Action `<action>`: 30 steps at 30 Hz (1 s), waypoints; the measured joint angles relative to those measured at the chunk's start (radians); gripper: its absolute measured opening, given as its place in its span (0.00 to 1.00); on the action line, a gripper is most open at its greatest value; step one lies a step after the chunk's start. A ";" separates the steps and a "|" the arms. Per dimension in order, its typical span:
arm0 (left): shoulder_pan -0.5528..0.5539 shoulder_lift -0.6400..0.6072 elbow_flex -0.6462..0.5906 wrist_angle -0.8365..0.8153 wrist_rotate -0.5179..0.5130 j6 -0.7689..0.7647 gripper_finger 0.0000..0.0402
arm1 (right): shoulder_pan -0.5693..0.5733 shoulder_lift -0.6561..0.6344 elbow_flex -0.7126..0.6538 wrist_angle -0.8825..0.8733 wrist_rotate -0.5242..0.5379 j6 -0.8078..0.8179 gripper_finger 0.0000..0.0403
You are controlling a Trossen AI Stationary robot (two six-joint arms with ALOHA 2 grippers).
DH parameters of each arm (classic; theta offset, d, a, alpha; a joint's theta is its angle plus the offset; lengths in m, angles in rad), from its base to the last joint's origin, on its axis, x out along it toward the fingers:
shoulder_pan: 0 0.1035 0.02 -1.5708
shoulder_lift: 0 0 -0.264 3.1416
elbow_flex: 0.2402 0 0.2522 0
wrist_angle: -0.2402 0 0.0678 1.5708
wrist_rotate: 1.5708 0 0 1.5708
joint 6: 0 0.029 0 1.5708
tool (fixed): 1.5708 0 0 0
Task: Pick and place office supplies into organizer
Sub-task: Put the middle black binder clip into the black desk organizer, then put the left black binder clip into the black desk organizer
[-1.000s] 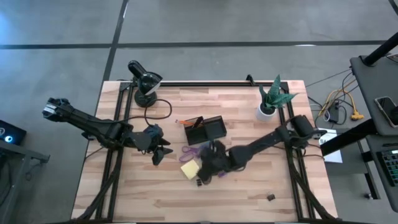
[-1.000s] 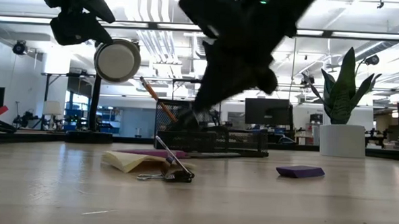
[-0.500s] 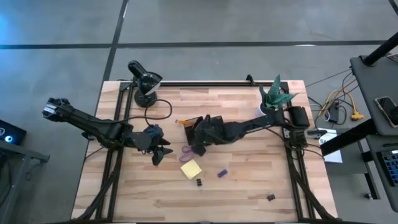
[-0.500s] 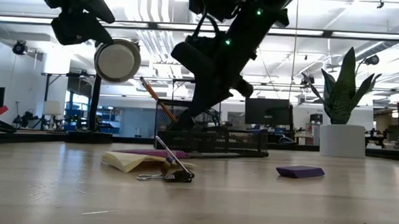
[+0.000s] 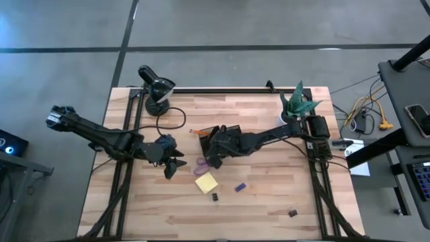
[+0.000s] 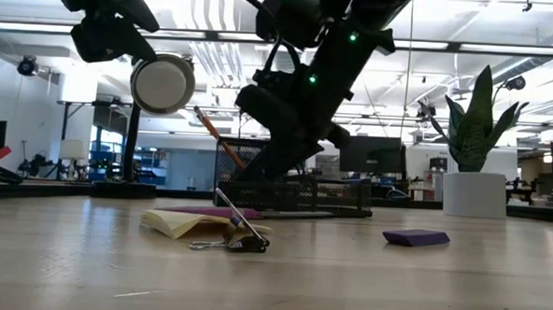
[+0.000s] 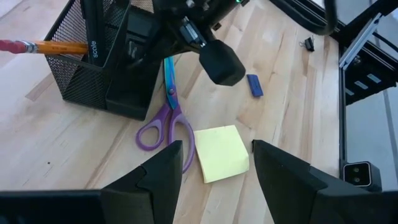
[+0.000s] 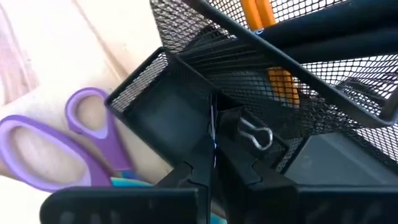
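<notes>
The organizer (image 5: pixel 228 138) is a black mesh box holding an orange pencil (image 7: pixel 56 46). My right gripper (image 5: pixel 213 149) hovers over its near left compartment (image 8: pixel 168 118), shut on a small black clip (image 8: pixel 249 132). Purple-handled scissors (image 7: pixel 165 118) lie flat beside the organizer, the yellow sticky pad (image 7: pixel 222 152) nearer. A purple block (image 5: pixel 239 187) and two more clips (image 5: pixel 215 196) (image 5: pixel 292 213) lie on the table. My left gripper (image 7: pixel 217 168) waits open above the table, left of the scissors. My right gripper has the clip at its fingertips (image 8: pixel 214 146), slanting down from the table's right side. The clip's silver wire handle (image 8: pixel 260 135) sticks out beside the tips; the fingers hide which part they pinch. The clip hangs clear, over the organizer's compartment.
A black desk lamp (image 5: pixel 156 91) with its cable stands at the far left and a potted plant (image 5: pixel 295 104) at the far right. Bare wood lies along the near edge (image 5: pixel 168 215).
My right gripper has swung from beside the sticky pad toward the table's far edge and a little left, ending over the organizer, fingers kept shut. The purple block, hidden under the arm before, now shows. In the last half second it has barely moved.
</notes>
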 joint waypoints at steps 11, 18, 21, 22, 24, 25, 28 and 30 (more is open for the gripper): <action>0.000 0.000 0.000 0.000 0.000 -0.008 0.45 | 0.005 -0.001 0.000 -0.002 -0.047 0.023 0.33; 0.000 0.000 0.000 0.006 0.000 -0.010 0.45 | 0.096 -0.022 0.000 -0.003 -0.061 -0.124 0.44; 0.000 0.000 0.000 0.006 0.000 -0.010 0.45 | 0.162 -0.023 0.000 -0.014 -0.116 -0.242 0.45; 0.000 0.000 0.000 0.006 0.000 -0.010 0.45 | 0.185 -0.024 0.000 -0.020 -0.134 -0.281 0.45; 0.000 0.000 0.000 0.006 0.001 -0.009 0.45 | 0.234 -0.020 0.000 -0.031 -0.162 -0.353 0.45; 0.000 0.000 0.000 0.006 0.001 -0.009 0.45 | 0.257 -0.018 0.000 -0.033 -0.178 -0.387 0.45; 0.000 0.000 0.000 0.006 0.001 -0.009 0.45 | 0.321 -0.006 -0.002 -0.024 -0.218 -0.460 0.45; 0.000 0.000 0.000 0.007 0.001 -0.009 0.45 | 0.354 0.000 -0.002 -0.015 -0.222 -0.446 0.45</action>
